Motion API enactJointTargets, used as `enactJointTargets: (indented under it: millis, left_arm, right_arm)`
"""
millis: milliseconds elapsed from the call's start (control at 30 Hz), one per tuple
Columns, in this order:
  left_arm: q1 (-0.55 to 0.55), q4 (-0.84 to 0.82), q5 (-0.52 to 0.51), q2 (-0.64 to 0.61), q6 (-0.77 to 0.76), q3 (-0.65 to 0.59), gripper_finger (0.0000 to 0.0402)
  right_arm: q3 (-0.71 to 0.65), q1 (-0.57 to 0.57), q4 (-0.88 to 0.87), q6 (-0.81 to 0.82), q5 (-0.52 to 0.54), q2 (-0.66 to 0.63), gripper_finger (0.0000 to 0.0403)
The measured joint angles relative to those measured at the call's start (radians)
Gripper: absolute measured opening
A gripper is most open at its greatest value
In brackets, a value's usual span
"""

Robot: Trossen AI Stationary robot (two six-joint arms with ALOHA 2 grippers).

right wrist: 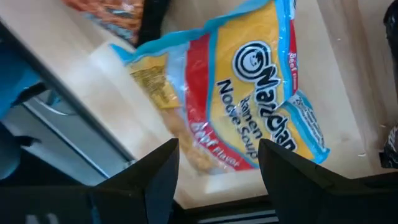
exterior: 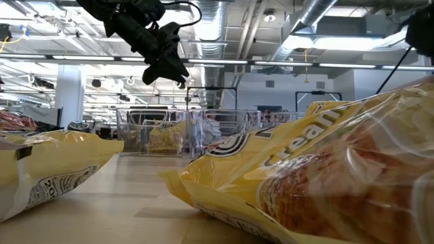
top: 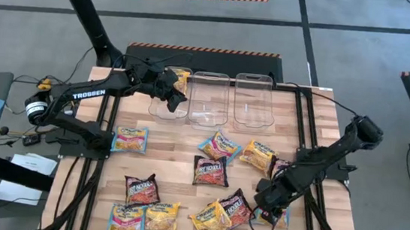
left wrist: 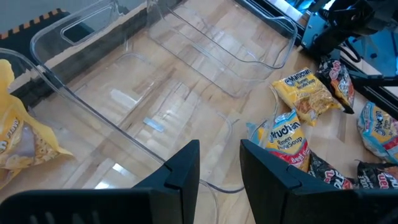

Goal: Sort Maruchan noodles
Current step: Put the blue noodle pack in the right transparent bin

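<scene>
Several Maruchan noodle packets lie flat on the wooden table (top: 183, 181): yellow ones (top: 259, 155), maroon ones (top: 211, 171) and light blue ones (top: 129, 139). One yellow packet (top: 181, 77) lies in the left clear bin (top: 162, 105). My left gripper (top: 175, 91) hangs open above that bin's right rim and holds nothing (left wrist: 219, 155). My right gripper (top: 266, 204) points steeply down, open, just above a light blue packet (right wrist: 249, 93) near the table's right front; its fingers stand over the packet's edge without touching it.
Three clear bins stand in a row at the table's far edge; the middle bin (top: 209, 96) and the right bin (top: 255, 99) show only their bare floors. A dark frame rail (top: 318, 194) runs along the table's right side, close to my right gripper. In the low view a yellow packet (exterior: 325, 176) fills the foreground.
</scene>
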Motion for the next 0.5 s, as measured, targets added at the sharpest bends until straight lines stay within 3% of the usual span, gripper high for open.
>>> enactJointTargets:
  millis: [500]
  left_arm:
    - [0.000,0.000,-0.028,0.000,0.002,0.000,0.0101]
  right_arm:
    - [0.000,0.000,0.050,0.000,-0.027,0.139,0.0244]
